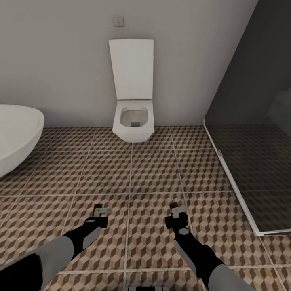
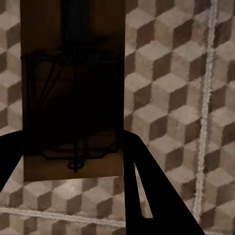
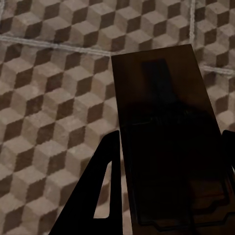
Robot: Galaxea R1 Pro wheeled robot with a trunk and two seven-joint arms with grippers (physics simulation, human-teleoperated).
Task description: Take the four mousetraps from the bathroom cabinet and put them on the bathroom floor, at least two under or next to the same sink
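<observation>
i hold one mousetrap clamped in my left gripper and a second mousetrap in my right gripper, both low in the frame over the bathroom floor, toilet ahead. neither is set down yet; i judge the placing by the sink remains.

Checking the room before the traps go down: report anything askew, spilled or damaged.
Nothing stands out. The white wall-hung toilet has its lid up, the cube-patterned floor tiles look clean, and each pincer, left and right, holds a flat brown wooden mousetrap.
</observation>
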